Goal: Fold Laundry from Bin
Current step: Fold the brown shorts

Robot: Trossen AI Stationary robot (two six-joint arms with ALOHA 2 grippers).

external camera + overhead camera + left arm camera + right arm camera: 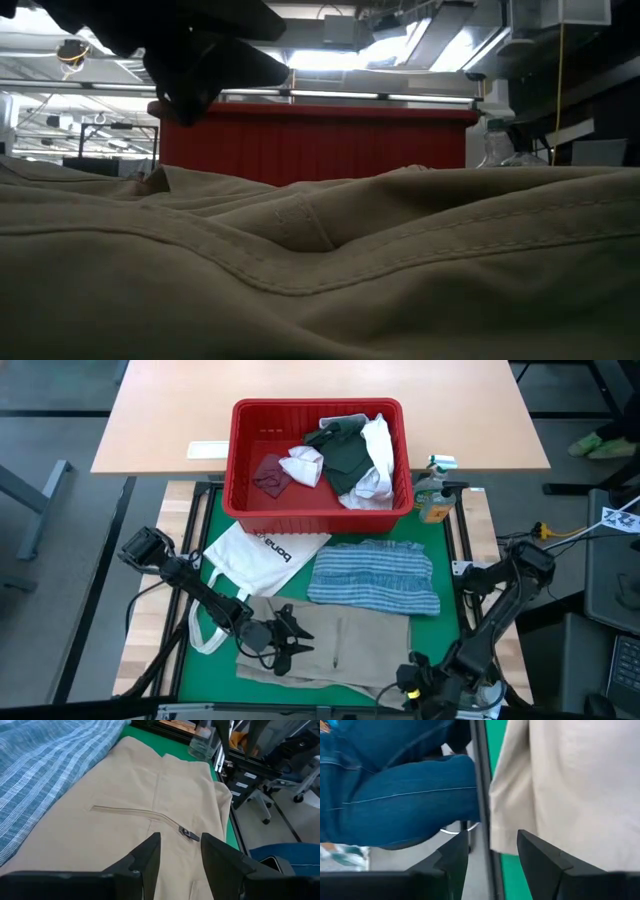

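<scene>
Laundry part sorted: tan shirt lay flat at your table's near edge, striped cloth and white tote bag beside, rest in red bin. Left gripper hovered above shirt, fingers parted, empty. Right gripper at shirt's corner, fingers parted, empty. Risk: shirt near edge could slide off if you tugged.

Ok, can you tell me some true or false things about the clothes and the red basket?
1. The red basket still has clothes in it. True.
2. The blue-striped cloth is inside the basket. False: it lies on the green mat, in front of the basket.
3. The left gripper is over the tan shirt with its fingers open, holding nothing. True.
4. The white tote bag is on top of the blue-striped cloth. False: it lies beside it, toward the left arm.
5. The right gripper is open, at the tan shirt's edge. True.
</scene>
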